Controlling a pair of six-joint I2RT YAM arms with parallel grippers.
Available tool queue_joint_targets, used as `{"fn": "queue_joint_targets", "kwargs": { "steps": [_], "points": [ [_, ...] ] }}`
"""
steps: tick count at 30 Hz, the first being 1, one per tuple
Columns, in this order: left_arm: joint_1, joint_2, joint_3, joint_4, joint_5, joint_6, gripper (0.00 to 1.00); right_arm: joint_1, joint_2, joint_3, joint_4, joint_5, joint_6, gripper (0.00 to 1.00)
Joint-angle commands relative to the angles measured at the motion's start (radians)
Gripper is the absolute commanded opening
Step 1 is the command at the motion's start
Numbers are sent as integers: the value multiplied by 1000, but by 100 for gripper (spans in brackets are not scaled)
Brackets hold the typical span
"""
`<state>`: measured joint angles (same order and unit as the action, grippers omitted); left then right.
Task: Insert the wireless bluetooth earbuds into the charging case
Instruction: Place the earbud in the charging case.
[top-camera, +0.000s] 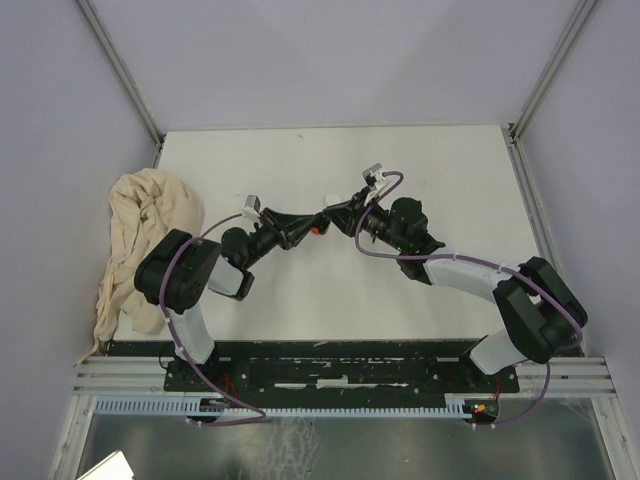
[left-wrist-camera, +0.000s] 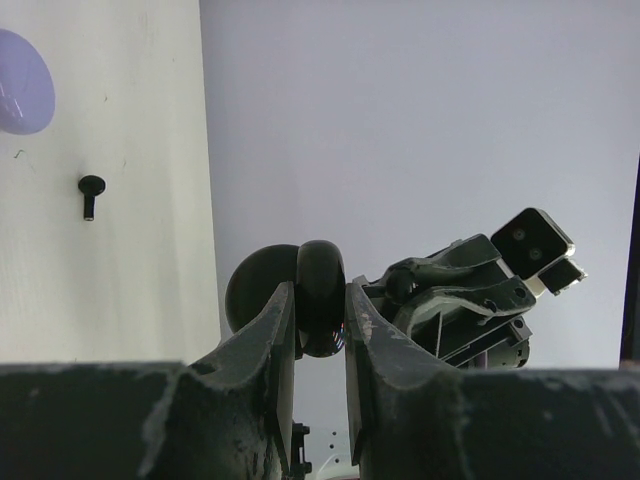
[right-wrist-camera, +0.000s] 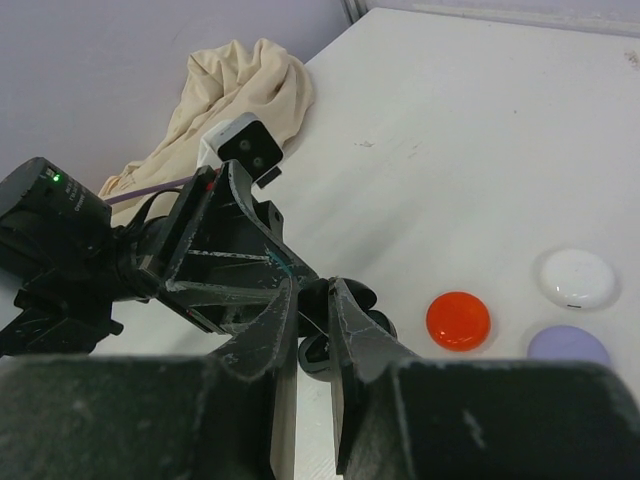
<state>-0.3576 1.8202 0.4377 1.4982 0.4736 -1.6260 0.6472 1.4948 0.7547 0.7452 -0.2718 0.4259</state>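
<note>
The left fingers (left-wrist-camera: 262, 345) are closed on a black round charging case (left-wrist-camera: 320, 275). They hold it by its edge in the air above the counter (right-wrist-camera: 450, 150), and its lid seems to stand open to one side. The right fingers (right-wrist-camera: 262, 340) are narrow, almost together, with their tips right at this case. Something dark sits between them, but I cannot tell if it is an earbud or only a part of the case. One black earbud (left-wrist-camera: 90, 195) lies on the counter, well apart from both arms, near a lilac round case (left-wrist-camera: 20, 80). A red case (right-wrist-camera: 458, 320) and a white case (right-wrist-camera: 575, 277) lie on the counter near the place where the arms meet.

I think the main danger is the hold on the rounded rim. A push from the right fingers could turn the case or make it slide out and fall. If an earbud is held, a small tilt of its stem could make it miss its pocket, and on release it may drop and roll away. The two pairs of fingers are also very close and may knock each other.
</note>
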Motion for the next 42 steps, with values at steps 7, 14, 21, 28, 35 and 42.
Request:
{"fn": "queue_joint_targets", "kwargs": {
  "steps": [7, 14, 21, 28, 35, 42],
  "points": [
    [-9, -52, 14, 64, -6, -26, 3, 8, 36, 0, 75, 8, 1, 6],
    [-10, -62, 15, 61, -6, -27, 3, 9, 47, -3, 72, 7, -5, 6],
    [-11, -76, 16, 50, -6, -25, 3, 9, 56, -8, 74, 8, -7, 5],
    [-10, -86, 18, 41, -6, -23, 3, 10, 57, -17, 76, 10, -12, 6],
    [-10, -92, 22, 27, -8, -17, 3, 12, 42, -30, 71, 25, -20, 36],
    [-10, -68, 21, 29, -8, -9, 3, 11, -44, -41, 44, 86, -54, 53]
  ]
}}
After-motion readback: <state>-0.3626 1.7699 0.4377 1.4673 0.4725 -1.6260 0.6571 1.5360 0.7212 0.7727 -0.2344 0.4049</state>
